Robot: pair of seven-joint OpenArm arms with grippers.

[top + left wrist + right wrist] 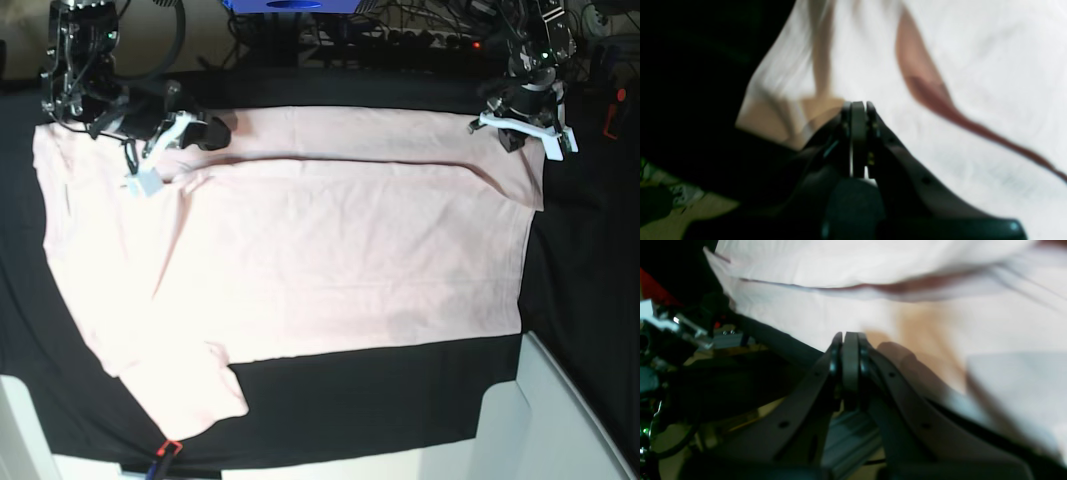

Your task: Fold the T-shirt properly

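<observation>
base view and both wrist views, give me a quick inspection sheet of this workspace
surface: black table cloth, bare along the near edge
job's things: pale pink T-shirt spread flat, far hem folded over, plain side up
clutter: small red-tipped item at the near edge, too small to identify
end effectors: left end effector shut; right end effector shut; both on the shirt's far part, cloth pinched
cables: tangle of cables behind the table
surroundings: blue box at the far edge
</observation>
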